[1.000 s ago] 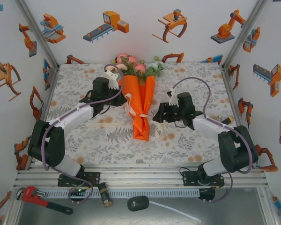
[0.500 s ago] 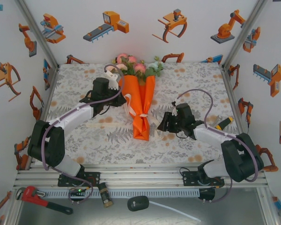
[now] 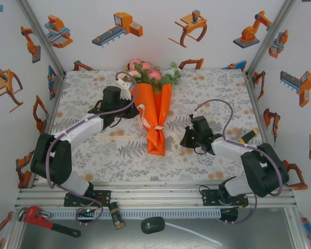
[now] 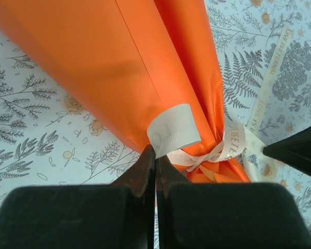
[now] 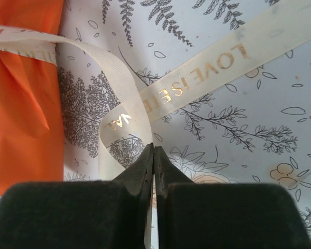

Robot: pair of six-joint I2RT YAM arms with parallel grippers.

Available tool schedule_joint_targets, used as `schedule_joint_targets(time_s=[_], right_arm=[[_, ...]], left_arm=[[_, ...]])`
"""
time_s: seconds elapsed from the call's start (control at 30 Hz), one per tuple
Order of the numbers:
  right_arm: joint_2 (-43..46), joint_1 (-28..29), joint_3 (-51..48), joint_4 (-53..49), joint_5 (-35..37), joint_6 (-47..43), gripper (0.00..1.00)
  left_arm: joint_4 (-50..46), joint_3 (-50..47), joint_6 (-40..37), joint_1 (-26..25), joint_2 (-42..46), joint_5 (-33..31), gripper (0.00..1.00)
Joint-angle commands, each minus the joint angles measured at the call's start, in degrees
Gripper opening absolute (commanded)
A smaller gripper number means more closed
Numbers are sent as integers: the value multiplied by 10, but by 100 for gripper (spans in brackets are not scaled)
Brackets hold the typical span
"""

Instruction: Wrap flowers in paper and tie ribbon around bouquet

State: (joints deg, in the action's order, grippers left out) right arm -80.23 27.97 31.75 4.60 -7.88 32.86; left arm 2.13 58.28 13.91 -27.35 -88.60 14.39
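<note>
The bouquet lies in mid-table: an orange paper (image 3: 154,109) cone with the pink and cream flowers (image 3: 147,71) at its far, wide end. The cream ribbon (image 3: 159,127) is knotted round the narrow part of the cone. My left gripper (image 3: 139,110) is at the cone's left side, shut on a short ribbon end (image 4: 173,129) that curls out of its tips (image 4: 155,155). My right gripper (image 3: 183,140) sits low to the right of the cone, its tips (image 5: 153,151) shut on the gold-lettered ribbon tail (image 5: 125,101), which loops over the cloth. The paper's edge (image 5: 20,104) is at that view's left.
A fern-print tablecloth (image 3: 212,93) covers the table. Aluminium posts (image 3: 41,36) and patterned walls close in the sides and back. On the front shelf lie a red pipe wrench (image 3: 41,218) and a black plug (image 3: 153,224) with a white cable.
My right gripper has moved toward the near edge and a little right, closing on the ribbon tail. The left arm and the bouquet have stayed put.
</note>
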Motion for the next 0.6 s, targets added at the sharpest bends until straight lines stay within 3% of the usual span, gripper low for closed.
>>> schedule_joint_targets(time_s=[0.0,0.17,0.27,0.4,0.57], right_arm=[[29,4,30,-23,39,-43,0],[97,4,104,-46,73,-141,0],[108,4,146,-13,58,-184,0],[68,19,163,85,14,-176,0],[-22,57,213,108,-43,-128,0]], left_arm=[[0,5,-10,-2,18,-3,5],[30,-14,-20,-3,48,15,5],[43,-23,-32,-8,58,24,5],[73,-50,-65,-26,70,20,5],[142,-112,-157,-73,117,6,2]])
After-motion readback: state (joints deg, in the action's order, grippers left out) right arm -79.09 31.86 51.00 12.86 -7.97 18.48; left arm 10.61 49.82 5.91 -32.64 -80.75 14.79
